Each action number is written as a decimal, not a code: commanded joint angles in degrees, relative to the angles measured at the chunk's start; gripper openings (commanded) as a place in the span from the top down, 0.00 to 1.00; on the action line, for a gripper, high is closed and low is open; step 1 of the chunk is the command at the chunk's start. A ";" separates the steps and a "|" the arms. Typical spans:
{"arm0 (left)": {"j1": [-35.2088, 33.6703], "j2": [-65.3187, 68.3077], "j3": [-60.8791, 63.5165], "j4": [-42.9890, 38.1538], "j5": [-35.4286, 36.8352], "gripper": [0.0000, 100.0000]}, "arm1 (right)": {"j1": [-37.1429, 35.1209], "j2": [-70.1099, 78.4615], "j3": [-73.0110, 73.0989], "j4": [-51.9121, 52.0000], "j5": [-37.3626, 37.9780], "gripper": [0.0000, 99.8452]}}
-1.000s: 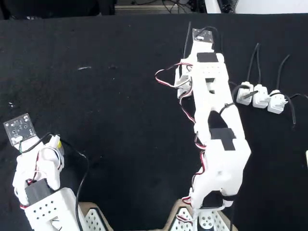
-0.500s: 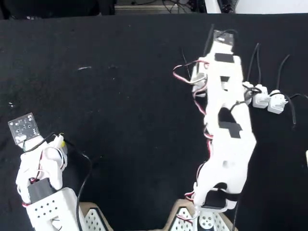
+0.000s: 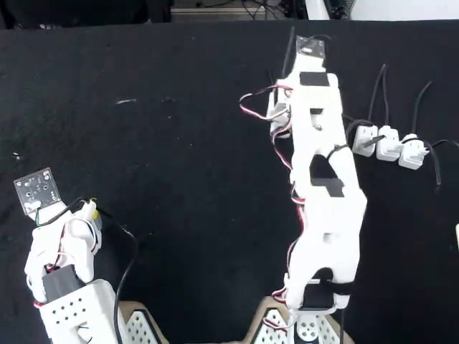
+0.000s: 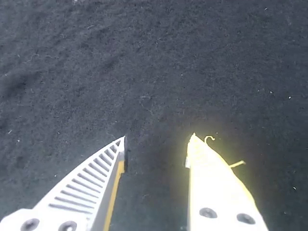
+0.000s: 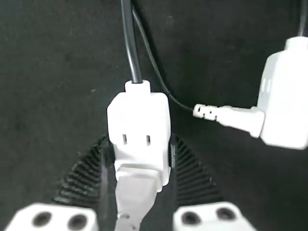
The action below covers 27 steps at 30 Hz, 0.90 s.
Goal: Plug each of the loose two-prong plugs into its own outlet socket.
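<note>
My right gripper (image 5: 139, 144) is shut on a white outlet socket (image 5: 138, 122) with two slots on its face and a black cord (image 5: 129, 43) leaving its far end. A pale plug body (image 5: 137, 190) sits against the socket's near end, between the jaws. Beside it lies a second white socket (image 5: 286, 96) with a small white plug (image 5: 226, 116) sticking out of its side. In the high view the right arm (image 3: 315, 122) stretches to the far middle right, next to a row of three white sockets (image 3: 389, 143). My left gripper (image 4: 156, 144) stands open over bare black cloth.
A black cloth (image 3: 165, 143) covers the whole table. The left arm (image 3: 61, 251) is folded at the near left corner. Black cords (image 3: 380, 86) run from the sockets toward the far edge. The arm bases (image 3: 301, 322) stand at the near edge.
The right arm swung right toward the row of sockets, then back left to about where it was. The left arm barely shifted.
</note>
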 commanded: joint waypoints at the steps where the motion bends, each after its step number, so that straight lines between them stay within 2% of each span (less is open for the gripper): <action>1: 0.84 -0.44 -0.22 -0.79 0.44 0.79 | 3.08 1.19 -4.53 -3.08 -0.18 0.99; 6: 0.92 -0.44 -0.13 -0.88 0.44 0.79 | 6.77 5.14 -10.33 -0.62 0.18 0.99; 10: 0.92 -0.44 -0.13 -0.88 0.44 0.79 | 6.68 7.08 -16.75 5.63 4.84 0.97; 14: 0.92 -0.44 -0.13 -0.97 0.44 0.79 | 3.52 8.22 -21.32 11.08 5.89 0.83; 16: 0.92 -0.44 -0.13 -0.88 0.44 0.79 | 2.37 8.13 -23.08 13.36 7.47 0.79; 27: 0.92 -0.44 -0.13 -0.88 0.44 0.79 | 0.70 8.04 -27.03 17.58 14.24 0.80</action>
